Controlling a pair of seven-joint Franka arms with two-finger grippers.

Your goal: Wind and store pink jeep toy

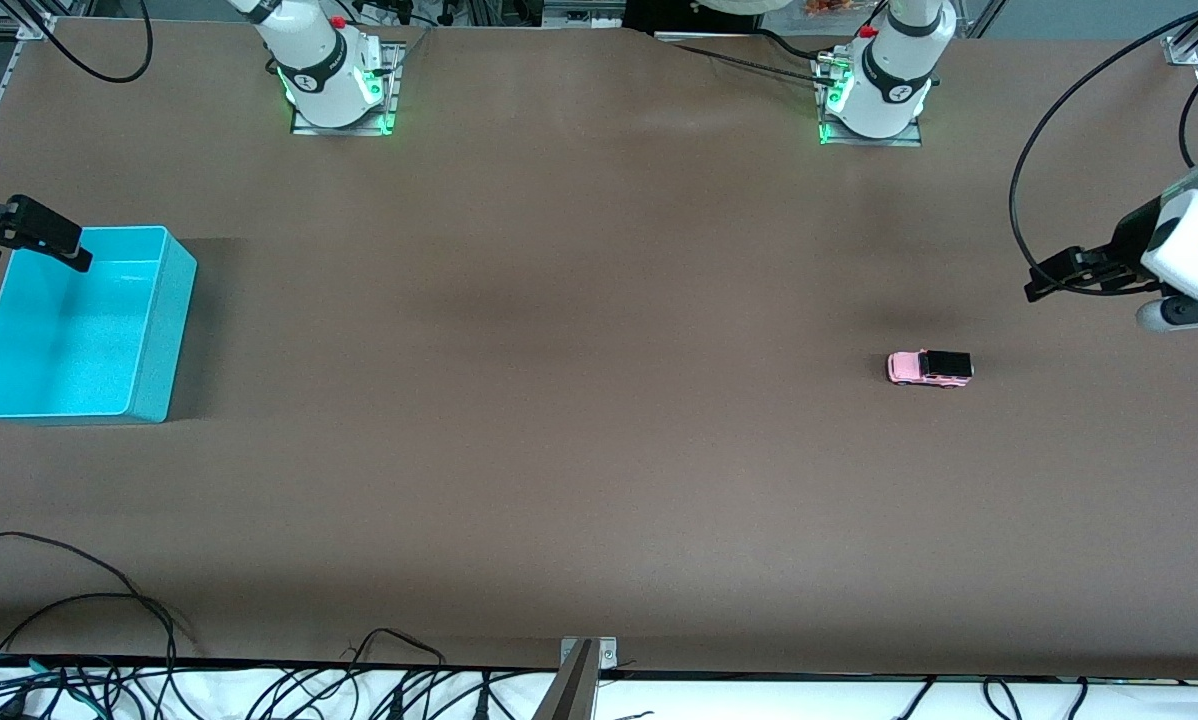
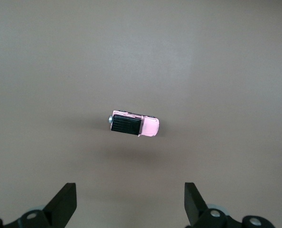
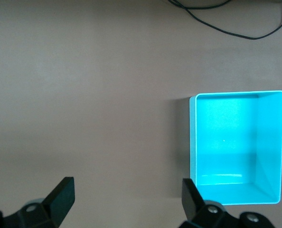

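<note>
The pink jeep toy (image 1: 929, 368) stands on its wheels on the brown table toward the left arm's end, its black roof up. In the left wrist view the jeep (image 2: 133, 124) lies on bare table, apart from my left gripper (image 2: 130, 187), which is open and empty. My left gripper (image 1: 1049, 276) hangs over the table at the left arm's end. The turquoise bin (image 1: 164, 340) sits at the right arm's end and is empty. My right gripper (image 1: 64, 245) hovers by the bin's rim, open and empty. In the right wrist view the bin (image 3: 236, 93) sits beside the right gripper (image 3: 127, 183).
Both arm bases (image 1: 339, 90) (image 1: 874, 100) stand along the table edge farthest from the front camera. Loose black cables (image 1: 109, 600) run along the edge nearest that camera. A wide stretch of bare brown table lies between the jeep and the bin.
</note>
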